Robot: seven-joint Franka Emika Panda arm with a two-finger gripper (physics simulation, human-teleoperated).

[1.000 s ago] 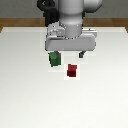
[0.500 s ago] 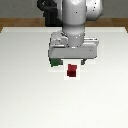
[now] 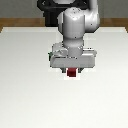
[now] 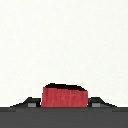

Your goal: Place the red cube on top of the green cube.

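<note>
The red cube (image 3: 72, 73) rests on the white table, directly under the arm's hand. My gripper (image 3: 72, 72) is lowered over it. In the wrist view the red cube (image 4: 64, 96) sits between the two fingertips (image 4: 33, 103), which press against its sides, so my gripper (image 4: 64, 102) is shut on it. The green cube (image 3: 49, 55) shows only as a thin green sliver at the hand's edge toward the exterior view's left. The rest of it is hidden behind the hand.
The white table (image 3: 25, 95) spreads around the cubes. The arm's dark base (image 3: 52, 12) stands at the far edge, with a wooden floor strip behind it.
The arm has come down over the red cube, and the hand now covers most of the green cube. Neither cube has moved.
</note>
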